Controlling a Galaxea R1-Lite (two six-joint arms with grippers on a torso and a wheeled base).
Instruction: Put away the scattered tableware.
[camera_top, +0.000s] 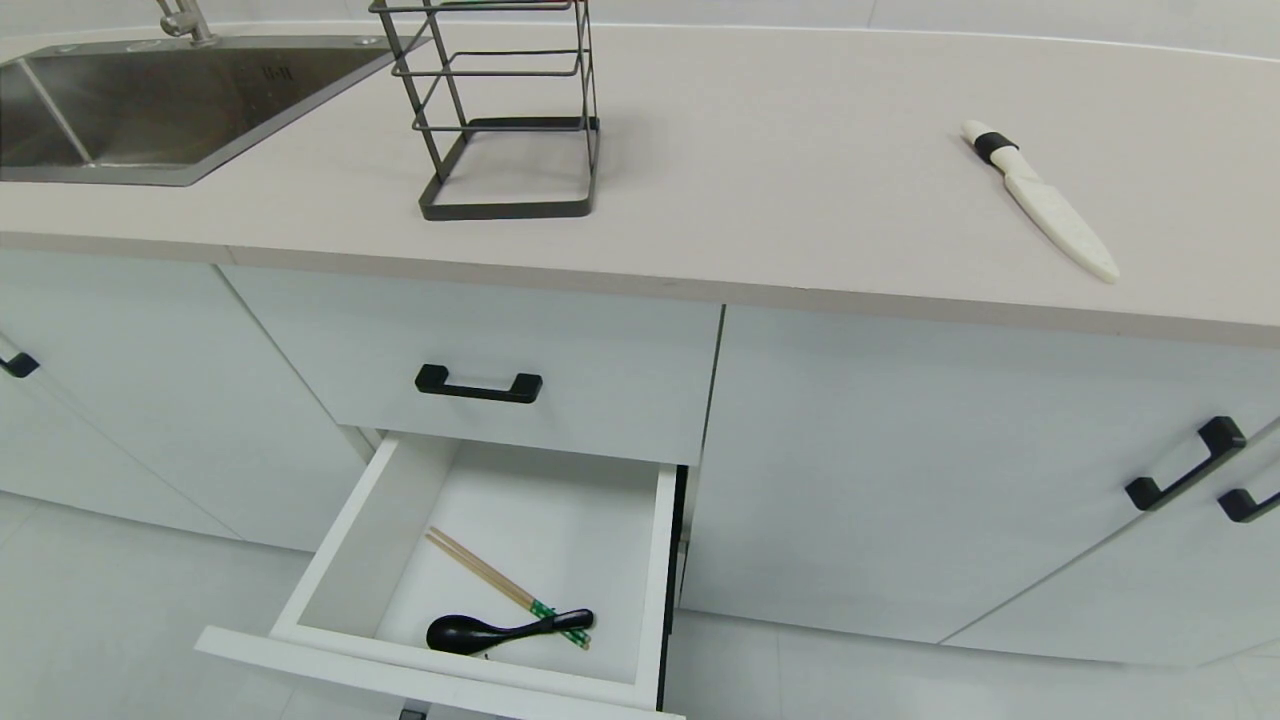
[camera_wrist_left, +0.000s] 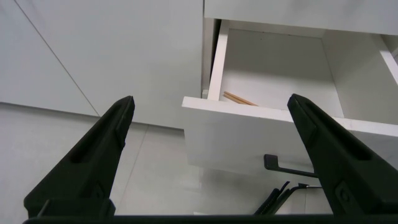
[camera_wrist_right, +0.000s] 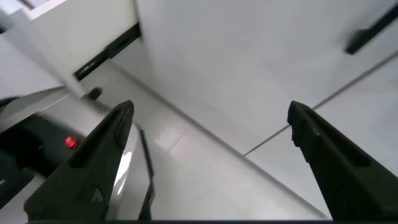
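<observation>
Head view: a pale beige countertop (camera_top: 800, 150) ran above white cabinet fronts (camera_top: 900, 450). A long white knife (camera_top: 1040, 200) with a black band around its handle lay flat on the counter's right side. Its handle pointed toward the back wall and its speckled, rounded tip toward the front edge. It lay well apart from a dark wire dish rack (camera_top: 500, 120) standing upright beside a stainless steel sink (camera_top: 150, 100) on the left.

Below the counter, under a closed drawer with a black bar handle (camera_top: 478, 384), a white pull-out drawer (camera_top: 330, 570) stood open. Inside lay a pair of wooden chopsticks (camera_top: 500, 585) with green-patterned tips, set on a diagonal. A glossy black soup spoon (camera_top: 505, 630) lay near the drawer's front panel, with its handle resting across the green tips.

Left wrist view: my left pincer (camera_wrist_left: 211, 102) was released, its two black fingers spread wide with nothing between them. It hung low in front of the open drawer.

Right wrist view: my right pincer (camera_wrist_right: 210, 109) was likewise spread wide and empty, facing a white cabinet door and pale floor tiles.
</observation>
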